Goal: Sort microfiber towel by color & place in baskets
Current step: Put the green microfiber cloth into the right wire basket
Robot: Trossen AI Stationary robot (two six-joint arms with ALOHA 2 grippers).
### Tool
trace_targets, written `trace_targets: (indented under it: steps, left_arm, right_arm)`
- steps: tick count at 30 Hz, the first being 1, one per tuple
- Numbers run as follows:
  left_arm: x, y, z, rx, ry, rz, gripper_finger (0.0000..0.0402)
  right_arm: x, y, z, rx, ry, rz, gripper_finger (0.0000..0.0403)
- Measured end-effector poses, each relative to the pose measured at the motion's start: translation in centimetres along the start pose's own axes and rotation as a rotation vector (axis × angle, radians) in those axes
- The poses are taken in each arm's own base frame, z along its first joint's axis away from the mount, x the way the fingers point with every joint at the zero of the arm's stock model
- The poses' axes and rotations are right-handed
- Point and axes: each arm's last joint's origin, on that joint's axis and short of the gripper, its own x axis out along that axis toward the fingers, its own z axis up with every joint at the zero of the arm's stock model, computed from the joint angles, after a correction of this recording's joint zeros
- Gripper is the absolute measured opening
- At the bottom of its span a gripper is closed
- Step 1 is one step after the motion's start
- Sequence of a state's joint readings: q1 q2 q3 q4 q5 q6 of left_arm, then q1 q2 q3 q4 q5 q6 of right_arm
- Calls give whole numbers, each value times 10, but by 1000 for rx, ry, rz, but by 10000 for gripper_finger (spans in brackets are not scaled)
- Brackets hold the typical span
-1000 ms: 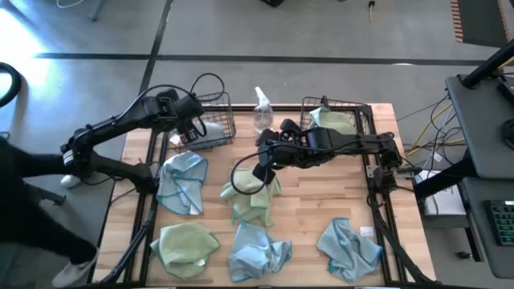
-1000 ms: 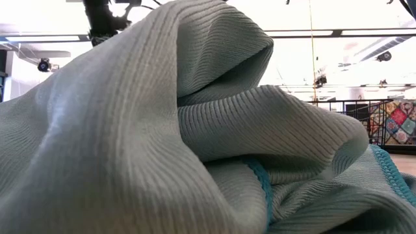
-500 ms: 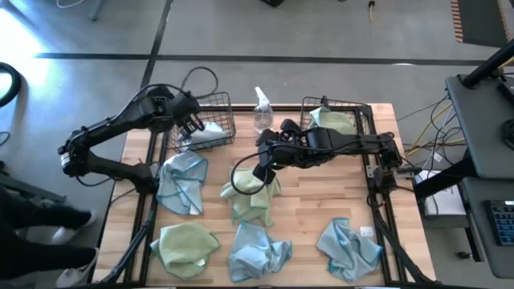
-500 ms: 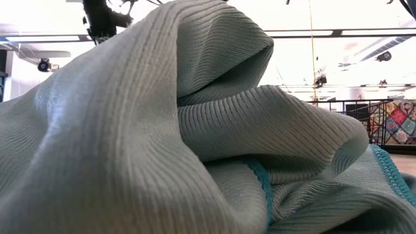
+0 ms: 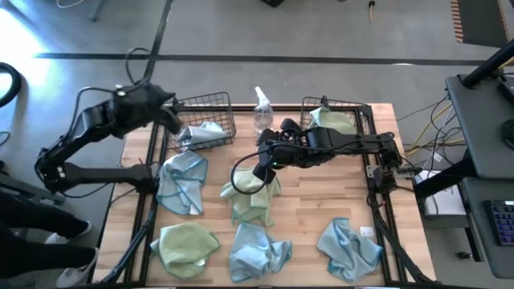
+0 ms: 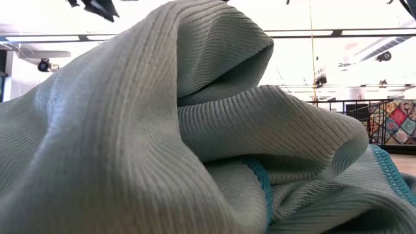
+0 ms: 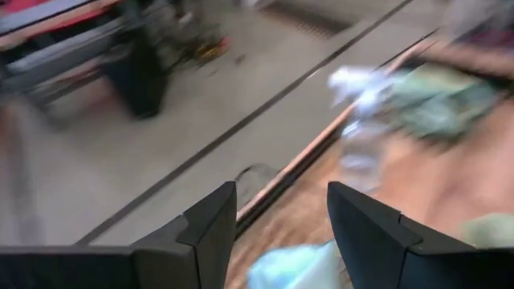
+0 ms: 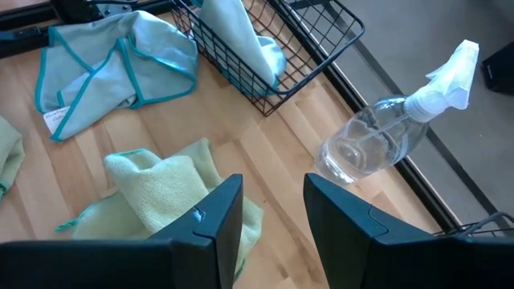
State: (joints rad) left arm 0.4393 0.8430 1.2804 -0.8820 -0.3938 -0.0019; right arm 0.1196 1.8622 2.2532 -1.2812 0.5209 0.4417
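Light blue towels lie crumpled on the table (image 5: 181, 181), (image 5: 257, 249), (image 5: 349, 247); one fills the low view (image 6: 195, 130). Pale yellow-green towels lie near the left corner (image 5: 186, 245) and at the middle (image 5: 253, 195) (image 8: 161, 193). The left basket (image 5: 215, 103) (image 8: 265, 48) holds a light blue towel (image 5: 201, 132). The right basket (image 5: 365, 108) holds a yellow-green towel (image 5: 333, 120). My right gripper (image 5: 262, 171) (image 8: 273, 213) hovers open over the middle yellow-green towel's far part. My left gripper (image 5: 173, 122) (image 7: 281, 221) is open, left of the left basket.
A clear spray bottle (image 5: 262, 112) (image 8: 385, 136) stands at the far edge between the baskets. Black frame rails (image 5: 148, 205) run along both sides of the table. Bare wood (image 5: 321, 193) shows between the middle towel and the right rail.
My left arm has drawn back from the left basket toward the table's left edge and risen; in the low view it has climbed almost out of the picture. The light blue towel stays in the left basket.
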Motion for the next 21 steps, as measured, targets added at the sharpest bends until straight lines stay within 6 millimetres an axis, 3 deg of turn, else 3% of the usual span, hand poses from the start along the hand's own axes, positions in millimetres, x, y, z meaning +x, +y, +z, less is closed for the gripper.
trace_targets:
  steps: [6,21]
  left_arm:
    - [-13,0,6,-45,-118,-195,180]
    - [-4,-17,2,-40,-33,-349,180]
  right_arm:
    - [0,0,0,0,-2,-4,130]
    - [7,-14,-15,-43,162,-101,130]
